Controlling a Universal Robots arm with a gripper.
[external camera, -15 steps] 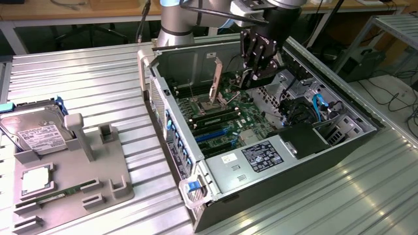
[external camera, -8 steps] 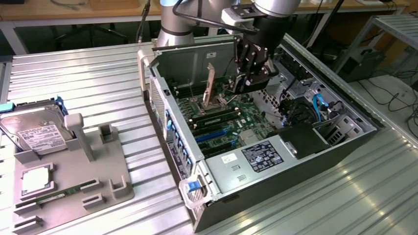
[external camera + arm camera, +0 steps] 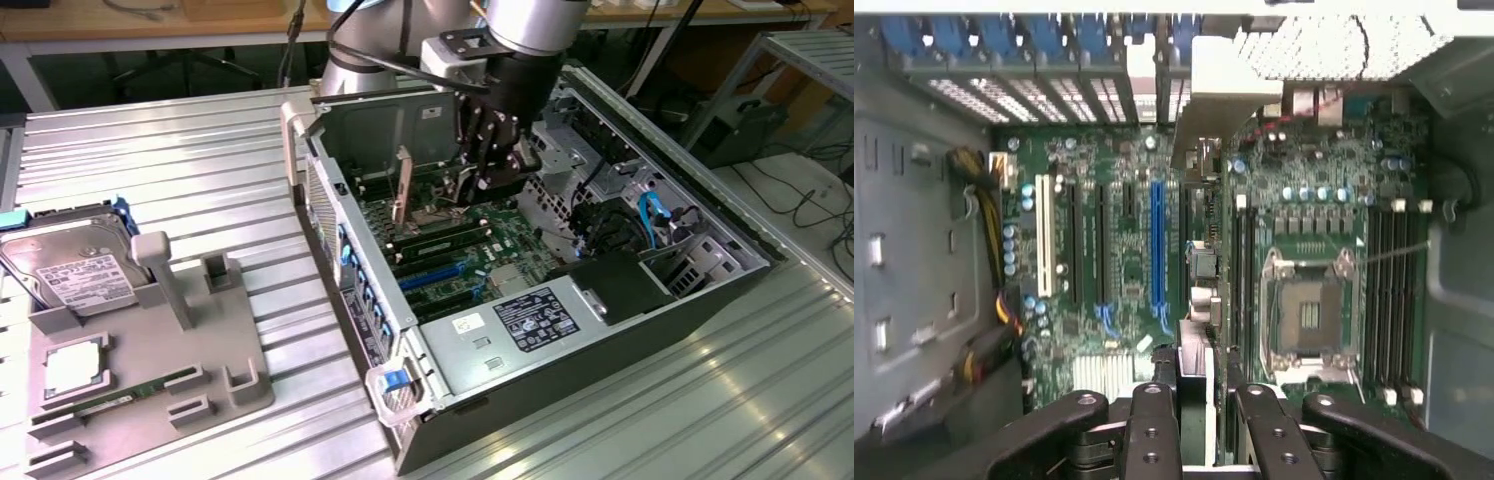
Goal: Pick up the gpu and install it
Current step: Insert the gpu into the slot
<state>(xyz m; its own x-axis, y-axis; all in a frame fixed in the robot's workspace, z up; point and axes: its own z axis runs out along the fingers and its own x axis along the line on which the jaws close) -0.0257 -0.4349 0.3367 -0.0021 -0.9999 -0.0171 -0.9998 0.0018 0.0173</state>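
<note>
The open computer case [image 3: 587, 330] lies on its side with the green motherboard [image 3: 1114, 270] facing up. My gripper [image 3: 478, 185] reaches down into the case, over the board's middle. In the wrist view the gripper [image 3: 1194, 400] is shut on the gpu [image 3: 1199, 270], which shows edge-on as a thin strip running away from the black fingers [image 3: 1152, 420]. Its silver bracket [image 3: 1224, 100] points at the blue-clipped rear slots. The card hangs just beside the blue expansion slot [image 3: 1157, 240], between that slot and the CPU socket [image 3: 1309, 310]. From outside, the gpu [image 3: 404, 190] stands upright.
On the exterior view's left, a grey holder [image 3: 200, 340] carries a silver hard drive [image 3: 74, 270], a square chip [image 3: 74, 365] and a RAM stick [image 3: 120, 400]. Drive cages and cables [image 3: 627, 220] crowd the case's far end. The ribbed metal table [image 3: 694, 400] lies all around.
</note>
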